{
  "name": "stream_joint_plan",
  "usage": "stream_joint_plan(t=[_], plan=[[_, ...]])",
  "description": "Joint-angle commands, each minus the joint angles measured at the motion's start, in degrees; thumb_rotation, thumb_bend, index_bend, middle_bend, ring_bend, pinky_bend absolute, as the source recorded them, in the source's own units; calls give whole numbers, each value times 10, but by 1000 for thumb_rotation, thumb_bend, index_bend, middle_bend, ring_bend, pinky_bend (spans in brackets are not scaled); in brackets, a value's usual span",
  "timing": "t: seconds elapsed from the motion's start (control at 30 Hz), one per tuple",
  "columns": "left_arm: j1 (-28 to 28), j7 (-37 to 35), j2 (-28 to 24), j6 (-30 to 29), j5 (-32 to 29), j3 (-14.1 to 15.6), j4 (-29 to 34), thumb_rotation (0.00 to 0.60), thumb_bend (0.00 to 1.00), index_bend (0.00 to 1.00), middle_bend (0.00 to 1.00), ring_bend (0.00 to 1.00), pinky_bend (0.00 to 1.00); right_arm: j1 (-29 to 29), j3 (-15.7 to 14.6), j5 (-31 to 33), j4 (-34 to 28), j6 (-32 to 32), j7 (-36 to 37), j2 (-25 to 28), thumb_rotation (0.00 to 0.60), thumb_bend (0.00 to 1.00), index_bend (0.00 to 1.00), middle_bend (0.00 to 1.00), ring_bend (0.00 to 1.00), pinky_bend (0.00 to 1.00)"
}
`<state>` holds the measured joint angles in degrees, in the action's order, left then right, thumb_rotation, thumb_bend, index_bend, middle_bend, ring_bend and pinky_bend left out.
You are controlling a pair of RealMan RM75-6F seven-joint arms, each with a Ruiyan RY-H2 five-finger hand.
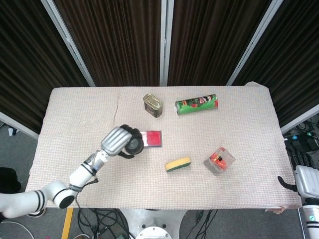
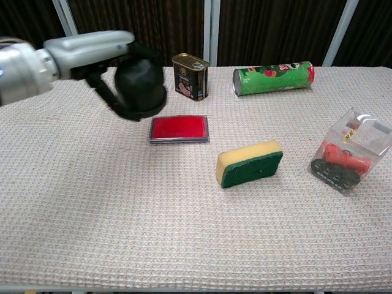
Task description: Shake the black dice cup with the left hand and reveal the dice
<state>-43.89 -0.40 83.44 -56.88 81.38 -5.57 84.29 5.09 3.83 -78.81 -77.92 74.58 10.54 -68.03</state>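
My left hand (image 1: 118,141) (image 2: 101,58) grips the black dice cup (image 1: 133,145) (image 2: 141,88) and holds it in the air above the cloth, just left of the red tray (image 1: 151,139) (image 2: 179,128). The cup hides any dice. The flat red tray lies on the cloth with nothing on the part I can see. My right hand (image 1: 307,181) hangs off the table's right front corner in the head view; its fingers are mostly in frame.
A small tin (image 2: 189,76) and a green chips tube (image 2: 272,78) lying on its side sit at the back. A yellow-green sponge (image 2: 249,163) and a clear packet with red and black parts (image 2: 350,153) lie to the right.
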Motion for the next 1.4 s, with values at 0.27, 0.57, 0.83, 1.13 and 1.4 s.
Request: stream_joint_plan(t=[0.27,0.57,0.83,1.13,1.4], plan=[[24,-55,-122,-1,50,40,67,600,244,599,619,393,292,2,-2,-8,-9,6,-15,-2,600,150,0,0,0,0],[-15,-25,-36,27,28,7,47,600,244,599,618,393,292,4,-2,-3,-14,-1,-22,-1,600,151,0,0,0,0],[70,-43,-78,-48,23,50,22,600,244,599,618,393,290,11,-7,-2,6,-22,-21,-16,600,151,0,0,0,0],[63,-66,14,-30,39,51,-70,600,243,600,618,393,287,6,-5,-9,-11,-2,-33,-9,600,151,0,0,0,0],[73,-109,93,-13,18,47,-181,600,243,599,618,393,287,5,-7,-28,-37,20,-47,0,600,151,0,0,0,0]])
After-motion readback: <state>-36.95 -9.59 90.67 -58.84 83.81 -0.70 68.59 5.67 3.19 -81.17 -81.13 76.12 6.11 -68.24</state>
